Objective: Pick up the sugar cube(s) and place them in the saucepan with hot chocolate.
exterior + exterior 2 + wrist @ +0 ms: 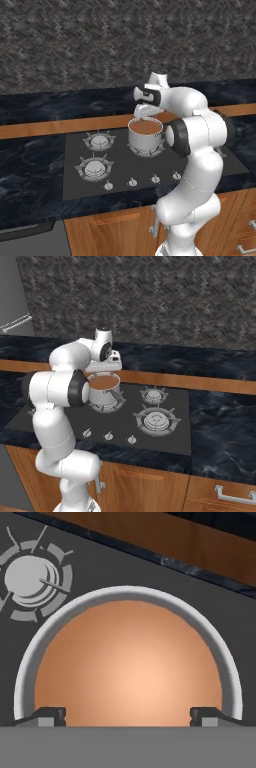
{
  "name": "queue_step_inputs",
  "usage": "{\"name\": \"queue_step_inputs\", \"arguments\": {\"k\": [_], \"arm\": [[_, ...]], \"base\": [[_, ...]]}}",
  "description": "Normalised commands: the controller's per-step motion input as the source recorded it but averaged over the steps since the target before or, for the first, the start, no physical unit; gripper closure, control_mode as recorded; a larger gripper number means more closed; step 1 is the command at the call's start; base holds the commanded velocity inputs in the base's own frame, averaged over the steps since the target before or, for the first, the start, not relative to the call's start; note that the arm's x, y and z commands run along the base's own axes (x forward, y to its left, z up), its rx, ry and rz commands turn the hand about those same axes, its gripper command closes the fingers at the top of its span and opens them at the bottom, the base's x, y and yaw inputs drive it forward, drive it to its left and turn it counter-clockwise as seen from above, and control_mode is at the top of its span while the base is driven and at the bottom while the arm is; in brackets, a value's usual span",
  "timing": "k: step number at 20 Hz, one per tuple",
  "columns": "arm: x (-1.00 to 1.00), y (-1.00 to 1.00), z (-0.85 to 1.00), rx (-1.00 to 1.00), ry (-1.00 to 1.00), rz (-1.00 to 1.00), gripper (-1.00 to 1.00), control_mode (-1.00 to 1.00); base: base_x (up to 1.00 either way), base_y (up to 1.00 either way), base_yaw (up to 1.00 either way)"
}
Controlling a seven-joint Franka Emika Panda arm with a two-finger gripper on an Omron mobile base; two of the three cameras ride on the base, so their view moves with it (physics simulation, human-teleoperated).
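End effector (128, 714) released, jaws wide | saucepan (30, 662) directly below, brown liquid | sugar cube likely light, stiff; pinch flat sides

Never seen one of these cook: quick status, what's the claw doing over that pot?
Gripper open, empty, right above the saucepan. Brown hot chocolate fills it; no sugar cube in sight. Nothing in the way.
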Motion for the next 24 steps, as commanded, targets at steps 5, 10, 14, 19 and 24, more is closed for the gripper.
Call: {"name": "queue_step_inputs", "arguments": {"k": [5, 10, 14, 19, 24], "arm": [[0.0, -0.12, 0.27, 0.11, -0.03, 0.0, -1.0, -1.0], [-0.41, -0.06, 0.23, 0.12, -0.18, 0.0, -1.0, -1.0], [-0.99, -0.15, 0.47, 0.1, -0.38, 0.0, -1.0, -1.0], [-1.0, -0.14, 0.53, 0.05, -0.38, -0.02, -1.0, -1.0], [-1.0, 0.02, 0.73, -0.01, -0.34, -0.07, -1.0, -1.0]], "base": [[0.0, 0.0, 0.0], [0.0, 0.0, 0.0], [0.0, 0.0, 0.0], [0.0, 0.0, 0.0], [0.0, 0.0, 0.0]]}}
